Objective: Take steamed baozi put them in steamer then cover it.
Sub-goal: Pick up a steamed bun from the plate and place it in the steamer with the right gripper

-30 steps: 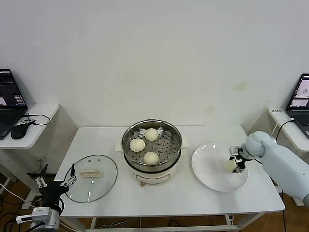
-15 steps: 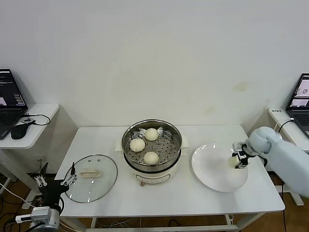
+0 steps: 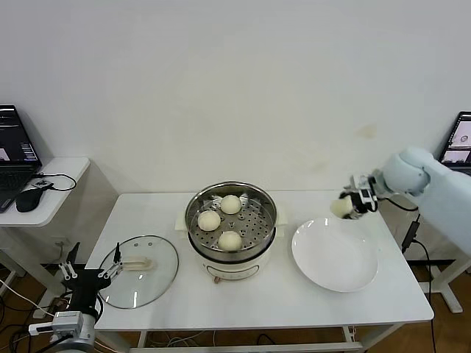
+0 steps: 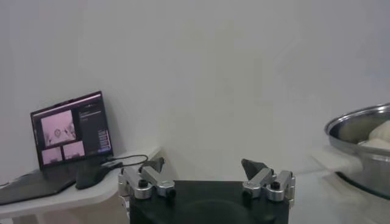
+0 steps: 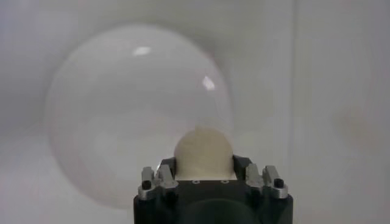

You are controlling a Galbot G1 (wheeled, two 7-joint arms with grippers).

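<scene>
At right of frame, our right tool [image 3: 353, 204] clamps the fourth small cream-white dough bun [image 3: 340, 208] above the flat white plate [image 3: 335, 257]; next we must carry it left to the round stainless-steel steamer basket [image 3: 231, 213]. Lower left, our left tool [image 3: 91, 274] waits, spread wide and empty.

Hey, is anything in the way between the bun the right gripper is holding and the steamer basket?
Nothing visible. The right gripper holds the fourth baozi in the air above the white plate. The steamer is uncovered, with three baozi inside and bare floor on the plate side. The cover lies beyond it, by the open left gripper.
</scene>
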